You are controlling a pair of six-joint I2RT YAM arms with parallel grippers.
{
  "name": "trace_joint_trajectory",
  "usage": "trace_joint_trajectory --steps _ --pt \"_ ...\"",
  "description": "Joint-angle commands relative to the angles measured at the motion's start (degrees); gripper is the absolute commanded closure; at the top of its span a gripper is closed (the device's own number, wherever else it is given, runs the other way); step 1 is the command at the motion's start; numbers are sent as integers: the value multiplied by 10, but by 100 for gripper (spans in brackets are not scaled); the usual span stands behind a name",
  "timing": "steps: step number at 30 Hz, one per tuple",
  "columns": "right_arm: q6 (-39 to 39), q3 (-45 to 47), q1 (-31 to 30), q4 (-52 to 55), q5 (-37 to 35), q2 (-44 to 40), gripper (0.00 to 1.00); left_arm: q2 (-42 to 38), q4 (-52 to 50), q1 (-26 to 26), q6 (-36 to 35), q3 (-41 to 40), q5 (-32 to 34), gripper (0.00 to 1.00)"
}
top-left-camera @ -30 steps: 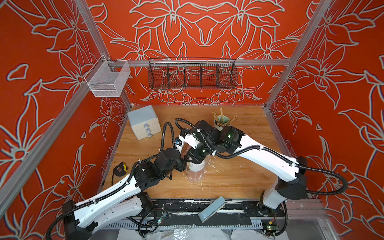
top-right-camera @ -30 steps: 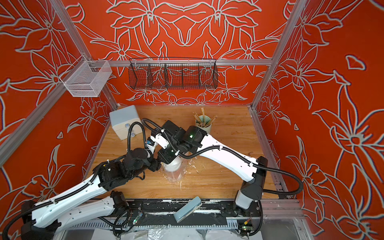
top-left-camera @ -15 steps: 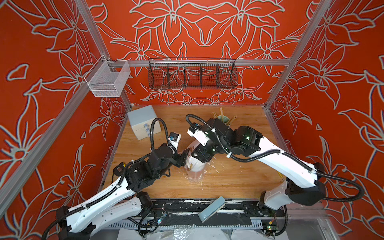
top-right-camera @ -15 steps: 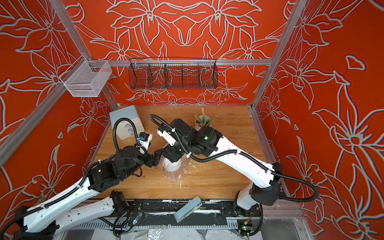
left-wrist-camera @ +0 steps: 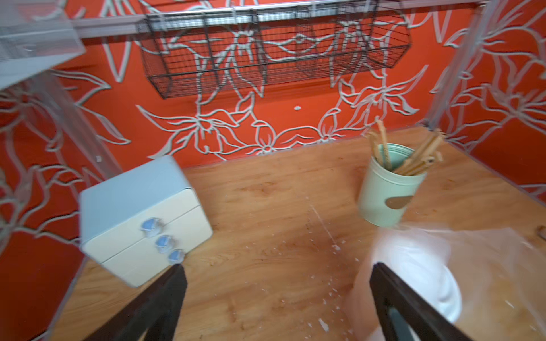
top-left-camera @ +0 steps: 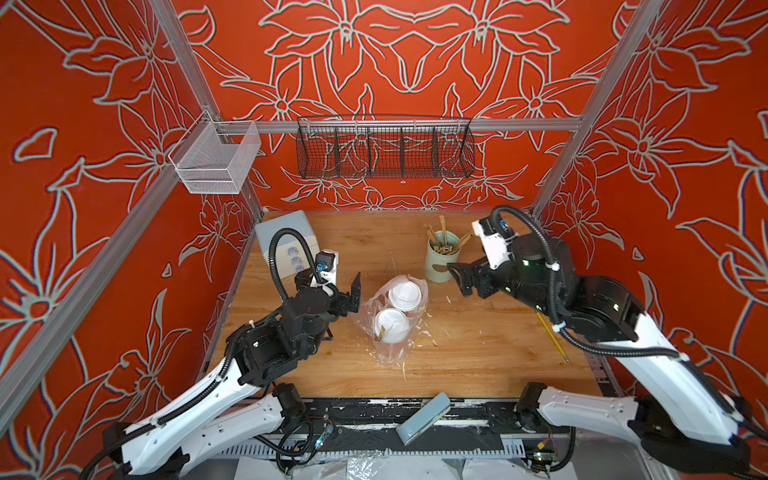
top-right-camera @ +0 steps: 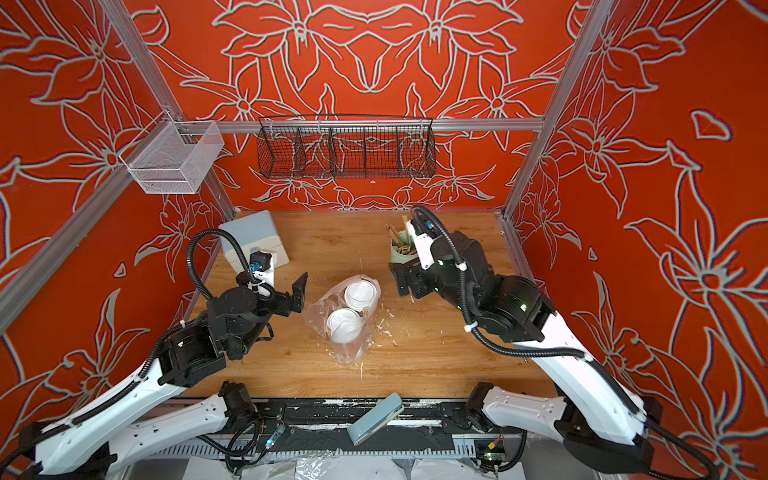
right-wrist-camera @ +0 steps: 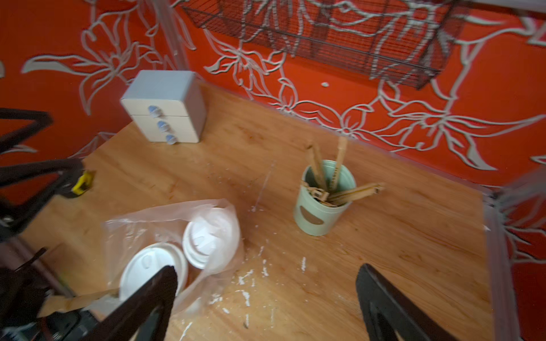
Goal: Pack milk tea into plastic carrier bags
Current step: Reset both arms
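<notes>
Milk tea (top-left-camera: 402, 294), 2 white-lidded cups, stands upright mid-desk (top-left-camera: 478, 361) inside the clear plastic bag (top-left-camera: 363, 307), which crinkles up around both lids. Left fingers (top-left-camera: 356, 282) hover just left of the bag, spread and holding nothing. Right fingers (top-left-camera: 457, 271) hang to its right, equally spread and empty, close beside the mint-green canister (top-left-camera: 440, 266) of wooden sticks. A drawer box (top-left-camera: 282, 235) sits far left, a pencil (top-left-camera: 557, 347) lies at right, and white scraps litter the wood around the bag.
</notes>
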State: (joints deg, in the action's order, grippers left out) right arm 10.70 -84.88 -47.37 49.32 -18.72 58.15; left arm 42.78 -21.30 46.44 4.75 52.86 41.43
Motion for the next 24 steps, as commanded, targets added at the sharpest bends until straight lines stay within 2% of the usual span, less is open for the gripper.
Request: trace_joint_trajectory --steps 1,4,6,9,14,18,22,24 --pt "-28 68 29 -58 -114 -57 3 2 14 -66 -5 -7 65 3" --pt "-57 156 60 -112 -152 -102 3 13 16 -159 25 -34 47 3" --pt "-69 207 91 -144 -146 -114 3 34 17 -221 55 -52 23 3" --pt "-85 285 138 -208 -142 -112 3 81 33 -281 85 -78 4 3" --pt "-131 459 224 -418 -111 -111 3 154 120 -324 76 -136 -3 3" --pt "-108 577 308 -566 -68 -83 3 166 213 -374 79 -206 -43 3" --pt "-117 667 344 -728 -51 -50 3 169 301 -402 69 -267 -84 3" --pt "-94 677 373 -753 -21 -19 3 181 338 -413 66 -287 -109 3"
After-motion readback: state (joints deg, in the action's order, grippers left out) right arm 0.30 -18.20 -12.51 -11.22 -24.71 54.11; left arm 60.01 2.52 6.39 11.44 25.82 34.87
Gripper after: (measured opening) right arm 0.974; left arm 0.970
